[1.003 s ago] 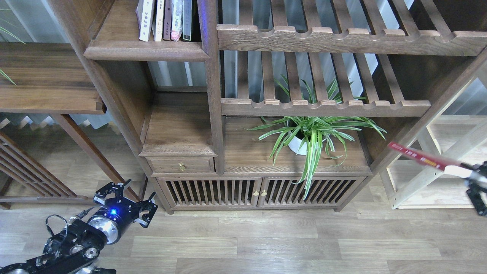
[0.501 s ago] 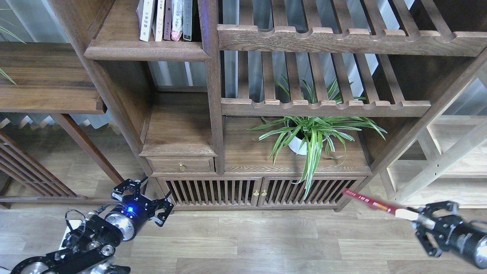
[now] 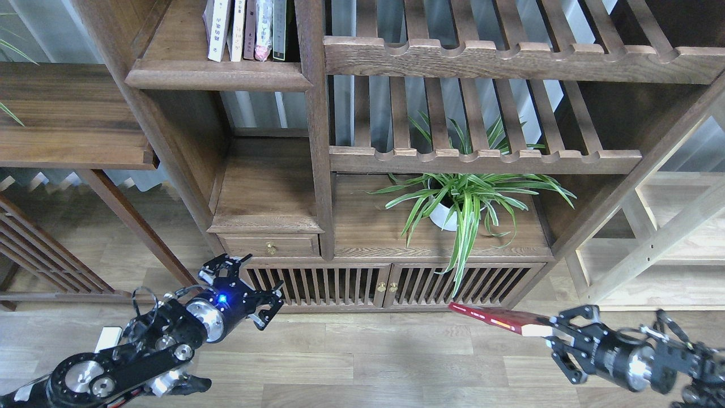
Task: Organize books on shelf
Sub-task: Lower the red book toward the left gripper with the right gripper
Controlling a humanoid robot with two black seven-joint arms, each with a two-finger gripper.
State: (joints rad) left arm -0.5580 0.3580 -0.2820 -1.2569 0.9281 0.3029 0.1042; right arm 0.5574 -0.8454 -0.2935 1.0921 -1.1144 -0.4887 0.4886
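Low on the right, above the plank floor (image 3: 362, 362), the right gripper (image 3: 552, 334) pinches a red book (image 3: 495, 319) by its near end — jaws closed on it. The book is seen almost edge-on, sticking out leftward and slightly up from the fingers, its free tip in front of the right slatted door (image 3: 456, 284) of the cabinet. A pale edge shows where the fingers clamp it; yellow marks run along the visible face.

Low on the left, the left gripper (image 3: 243, 286) hangs in front of the cabinet's lower-left corner, fingers spread, nothing between them. A blue light glows on its wrist.

Top left of the dark wood unit, the shelf (image 3: 218, 75) with a plain front edge carries a short row of upright books (image 3: 246, 28), packed against the post (image 3: 317, 130) on their right — the red book is well apart from this shelf, far below and to the right.

Mid-unit, a spider plant (image 3: 467, 198) in a white pot sits on the cabinet top under the slatted racks (image 3: 481, 102). A small drawer (image 3: 271, 246) with a brass knob sits left of it. A pale wooden rack (image 3: 651, 249) stands at far right.
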